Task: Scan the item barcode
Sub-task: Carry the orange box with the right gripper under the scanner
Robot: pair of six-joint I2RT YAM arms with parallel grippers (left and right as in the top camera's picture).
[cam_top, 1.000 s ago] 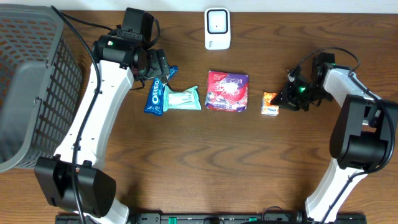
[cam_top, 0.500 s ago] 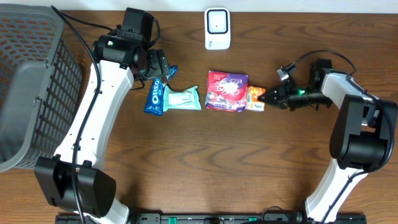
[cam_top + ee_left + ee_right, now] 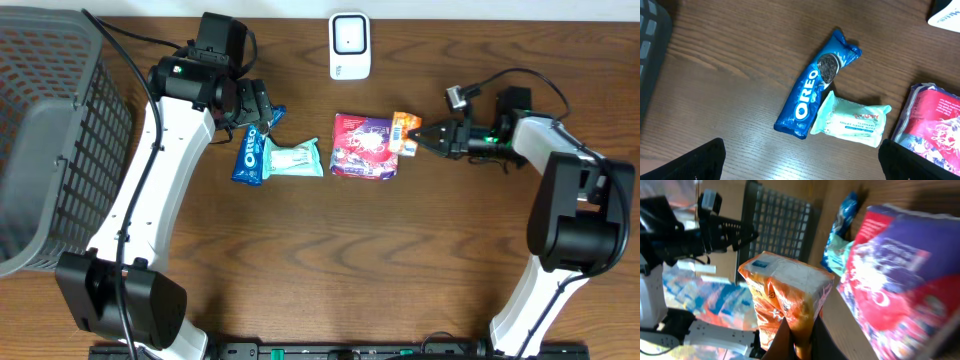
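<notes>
Nearest, a broad bare stretch of table [image 3: 330, 260] between the two arm bases, free from the near edge up to the row of goods. Next, the row itself, mid-table: blue cookie pack [image 3: 248, 152] lying slantwise at the left, mint-green tissue pack [image 3: 292, 158] touching its right side, red packet [image 3: 366, 146] just beside that, with a narrow strip of wood between. At the red packet's far right corner, the orange packet [image 3: 404, 133], pinched by its lower edge in the right gripper [image 3: 420, 139], fingers [image 3: 799, 340] shut tight on the wrapper. Overlapping the red packet's edge as seen from overhead; contact between the two impossible to judge. Open wood to the right of that gripper and beyond it. Above the far tip of the cookie pack, the left gripper [image 3: 262, 112], spread wide and holding nothing, fingers [image 3: 700, 160] far apart at the lower corners of the wrist view. At the left edge, a grey basket [image 3: 50, 130], well apart from the row. Farthest, the white scanner [image 3: 350, 45] at the far edge, bare wood between it and the orange packet.
</notes>
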